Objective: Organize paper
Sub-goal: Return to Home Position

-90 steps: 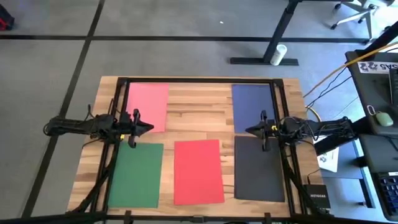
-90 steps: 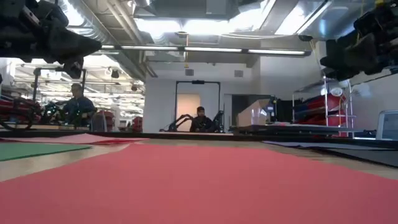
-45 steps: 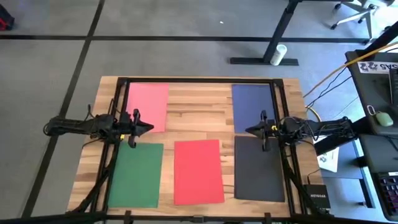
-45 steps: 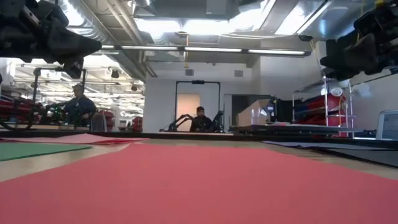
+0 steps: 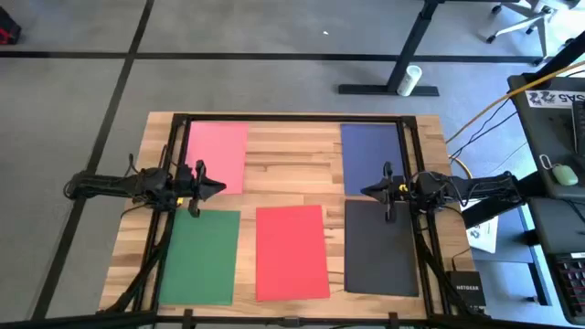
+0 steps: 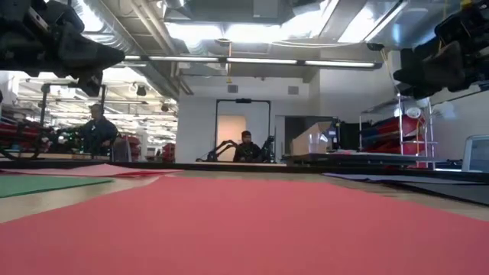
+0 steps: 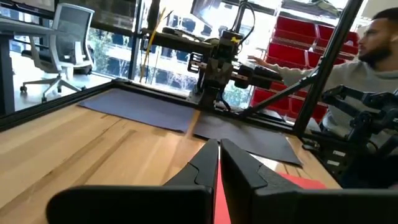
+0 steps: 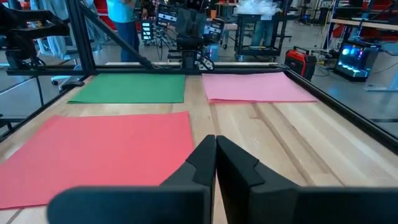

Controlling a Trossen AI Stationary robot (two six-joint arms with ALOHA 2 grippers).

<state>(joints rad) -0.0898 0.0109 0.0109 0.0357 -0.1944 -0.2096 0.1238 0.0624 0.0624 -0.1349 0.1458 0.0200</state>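
On the bench [image 5: 292, 164] lie the pink paper [image 5: 217, 155], navy paper [image 5: 372, 157], green paper [image 5: 200, 258], red paper [image 5: 291, 252] and dark grey paper [image 5: 379, 247], all flat, with the left hand [image 5: 219, 187] and right hand [image 5: 366, 192] hovering closed and empty at opposite sides.

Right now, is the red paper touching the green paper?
Apart. The high view shows a strip of bare table between the red paper and the green paper.
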